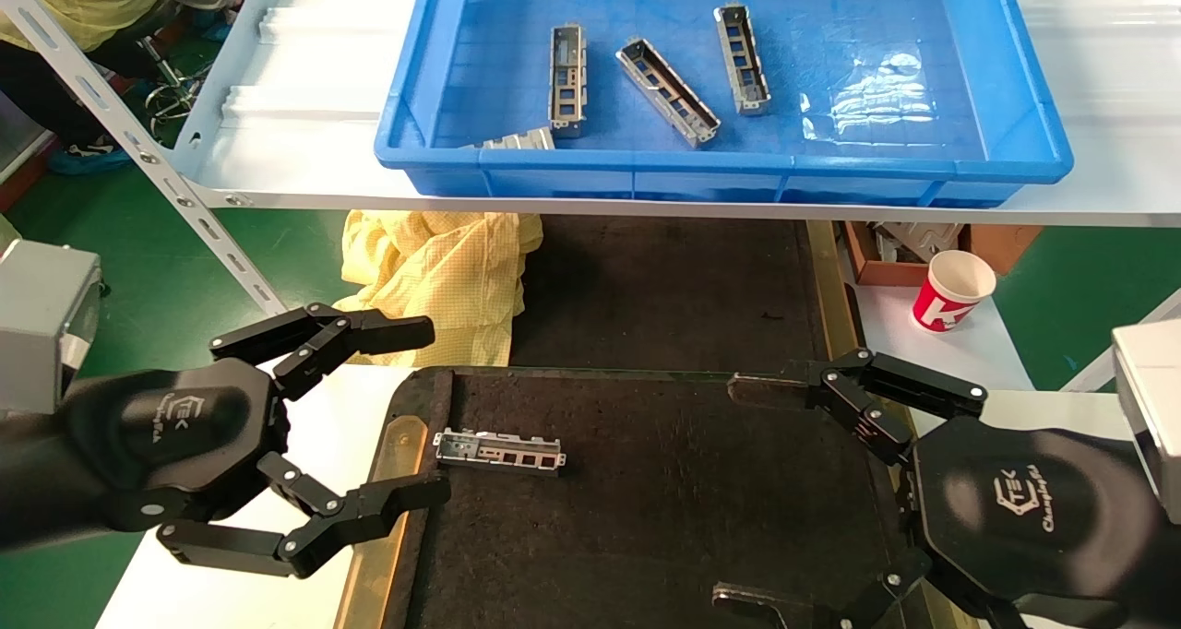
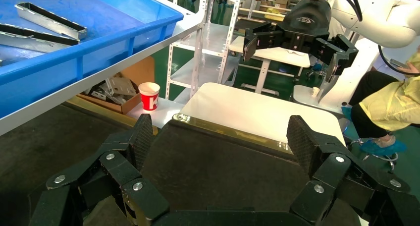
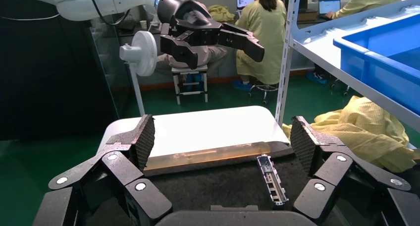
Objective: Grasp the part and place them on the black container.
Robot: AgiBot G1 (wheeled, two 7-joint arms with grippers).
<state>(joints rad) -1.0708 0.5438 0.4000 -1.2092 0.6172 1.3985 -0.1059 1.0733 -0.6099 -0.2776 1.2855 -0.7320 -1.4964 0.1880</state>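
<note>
A white desk [image 1: 304, 445] carries the black container [image 1: 664, 500], its near edge cut off from view. Above, a shelf [image 1: 304, 103] holds a blue bin [image 1: 1015, 94]. One part [image 1: 499, 450] lies on the container at nine o'clock. The left gripper [image 1: 434, 412] and right gripper [image 1: 738, 491] both hover with fingers spread, released.

Silver-grey part [image 1: 499, 451], black container [image 1: 664, 509], blue bin [image 1: 738, 172], yellow-checked cloth [image 1: 443, 274].
</note>
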